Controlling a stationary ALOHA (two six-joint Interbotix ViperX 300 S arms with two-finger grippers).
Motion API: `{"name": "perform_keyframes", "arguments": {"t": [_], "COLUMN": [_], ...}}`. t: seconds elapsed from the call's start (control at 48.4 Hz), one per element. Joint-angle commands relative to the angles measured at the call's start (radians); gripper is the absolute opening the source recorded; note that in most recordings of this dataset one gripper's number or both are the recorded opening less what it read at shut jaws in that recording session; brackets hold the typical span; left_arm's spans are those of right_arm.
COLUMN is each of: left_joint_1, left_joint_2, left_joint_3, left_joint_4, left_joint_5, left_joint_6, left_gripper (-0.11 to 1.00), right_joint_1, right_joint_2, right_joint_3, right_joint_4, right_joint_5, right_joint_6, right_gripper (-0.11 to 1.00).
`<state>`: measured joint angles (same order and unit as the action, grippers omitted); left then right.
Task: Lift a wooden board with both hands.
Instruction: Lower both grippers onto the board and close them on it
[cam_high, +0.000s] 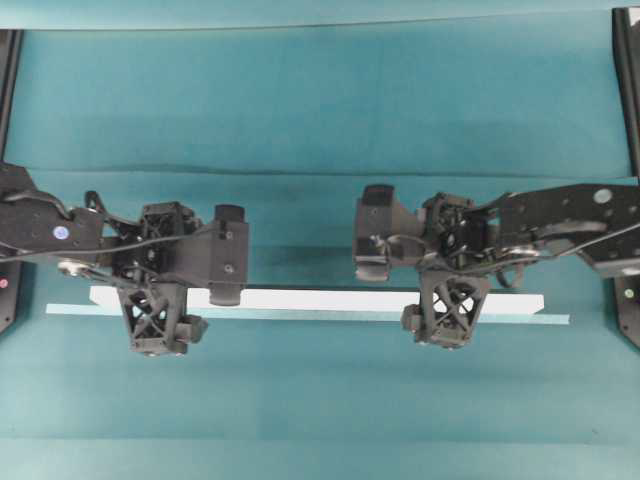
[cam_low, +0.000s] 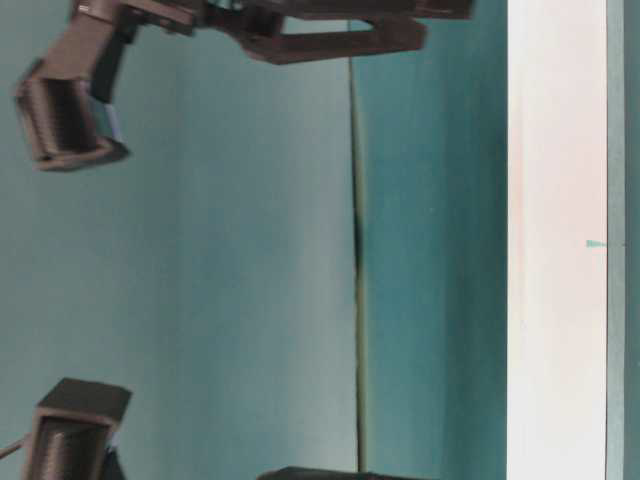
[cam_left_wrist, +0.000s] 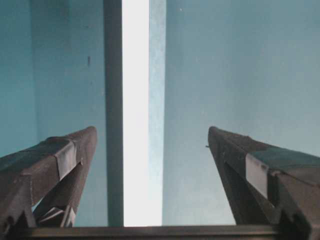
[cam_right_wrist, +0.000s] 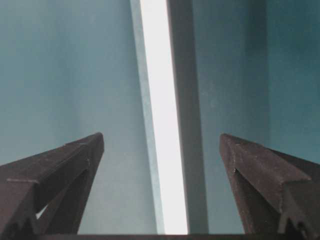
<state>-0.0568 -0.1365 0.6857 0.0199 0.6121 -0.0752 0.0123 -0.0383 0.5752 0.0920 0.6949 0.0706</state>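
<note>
The wooden board (cam_high: 320, 299) is a long white plank lying flat across the teal table, along a thin pale teal strip (cam_high: 300, 314). My left gripper (cam_high: 228, 258) hovers over its left part and my right gripper (cam_high: 373, 235) over its right part. In the left wrist view the board (cam_left_wrist: 135, 100) runs between the widely spread fingers of the left gripper (cam_left_wrist: 152, 132), touching neither. The right wrist view shows the same: the board (cam_right_wrist: 162, 100) passes untouched between the spread fingers of the right gripper (cam_right_wrist: 161, 137). Both grippers are open and hold nothing.
Teal cloth (cam_high: 320, 100) covers the whole table, with a fold line (cam_high: 320, 175) behind the arms. Black frame posts stand at the far left (cam_high: 8, 80) and far right (cam_high: 628, 80). The table-level view shows the board (cam_low: 556, 240) and dark ribbed finger pads (cam_low: 65, 115).
</note>
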Motion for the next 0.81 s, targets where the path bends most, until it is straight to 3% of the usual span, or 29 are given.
{"name": "perform_keyframes", "arguments": {"t": [0.0,0.372,0.786], "left_joint_1": [0.000,0.026,0.025], "left_joint_2": [0.014,0.064,0.117], "left_joint_3": [-0.005,0.051,0.051], "left_joint_4": [0.003,0.002,0.003], "left_joint_5": [-0.020,-0.137,-0.181], "left_joint_6": [0.002,0.002,0.002], "left_gripper": [0.99,0.99,0.99], "right_joint_1": [0.011,0.012,0.009], "right_joint_2": [0.031,0.106,0.132], "right_joint_3": [0.005,0.032,0.072], "right_joint_4": [0.000,-0.014,-0.015], "right_joint_5": [-0.028,-0.098,-0.158], "right_joint_6": [0.003,-0.002,0.002], "right_gripper": [0.95,0.95,0.95]}}
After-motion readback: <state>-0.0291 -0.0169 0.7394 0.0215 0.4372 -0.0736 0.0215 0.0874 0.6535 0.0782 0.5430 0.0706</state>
